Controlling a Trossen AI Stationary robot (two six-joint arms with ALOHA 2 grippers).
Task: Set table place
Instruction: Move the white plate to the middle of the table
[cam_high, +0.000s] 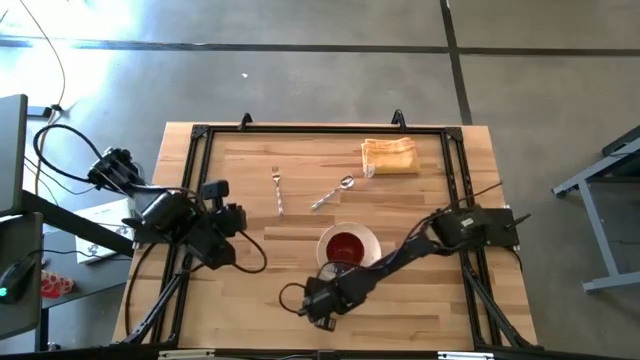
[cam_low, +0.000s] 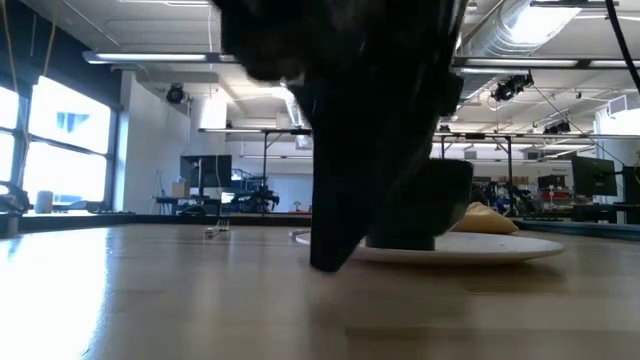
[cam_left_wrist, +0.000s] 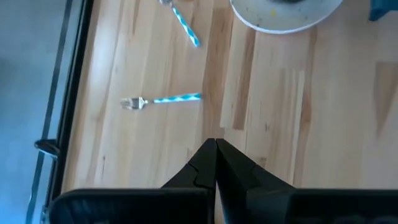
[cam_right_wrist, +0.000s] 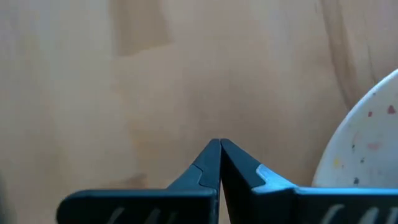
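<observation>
Nearest the front edge of the table (cam_high: 250, 300), the right gripper (cam_high: 318, 300) sits low with its jaws together and empty, just beside the plate (cam_high: 368, 240). The red bowl (cam_high: 345, 246) already rests on that plate. The left gripper (cam_high: 225, 222), jaws also together, waits at the left. Farther back, the fork (cam_high: 277, 190) and spoon (cam_high: 333, 192) lie apart, apparently still unplaced; a tan object (cam_high: 390, 156) lies beyond.

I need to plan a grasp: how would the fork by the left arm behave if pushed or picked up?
The fork looks thin and metal, so probably stiff and light. Lying flat on the table, it would likely slide rather than roll, and be awkward to pinch.
</observation>
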